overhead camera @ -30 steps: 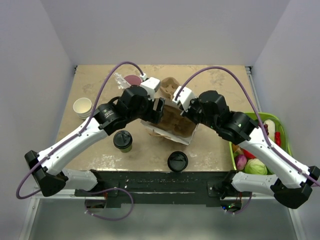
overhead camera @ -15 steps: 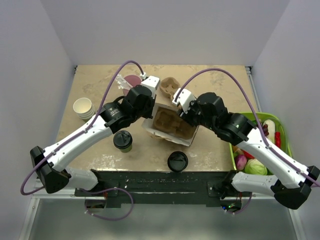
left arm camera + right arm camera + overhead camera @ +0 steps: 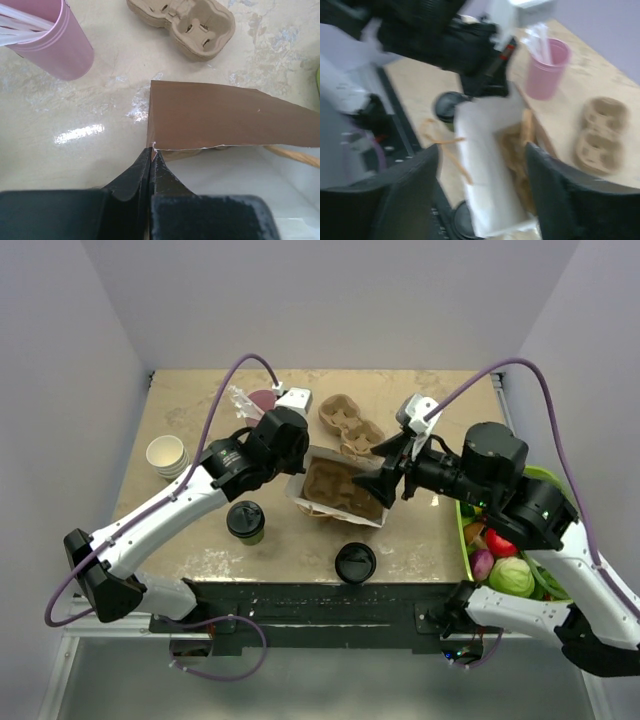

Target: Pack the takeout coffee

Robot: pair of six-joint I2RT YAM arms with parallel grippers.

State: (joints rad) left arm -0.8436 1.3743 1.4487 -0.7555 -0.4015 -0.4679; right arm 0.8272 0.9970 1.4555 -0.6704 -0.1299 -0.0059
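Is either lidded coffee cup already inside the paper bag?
No, both lidded coffee cups stand on the table outside the open paper bag, one to its left.

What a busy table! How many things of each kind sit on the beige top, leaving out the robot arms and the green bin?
Lidded takeout coffee: 2
Stack of lidless paper cups: 1
Pink tumbler holding straws: 1
Cardboard cup carrier: 1
Paper bag: 1
Total: 6
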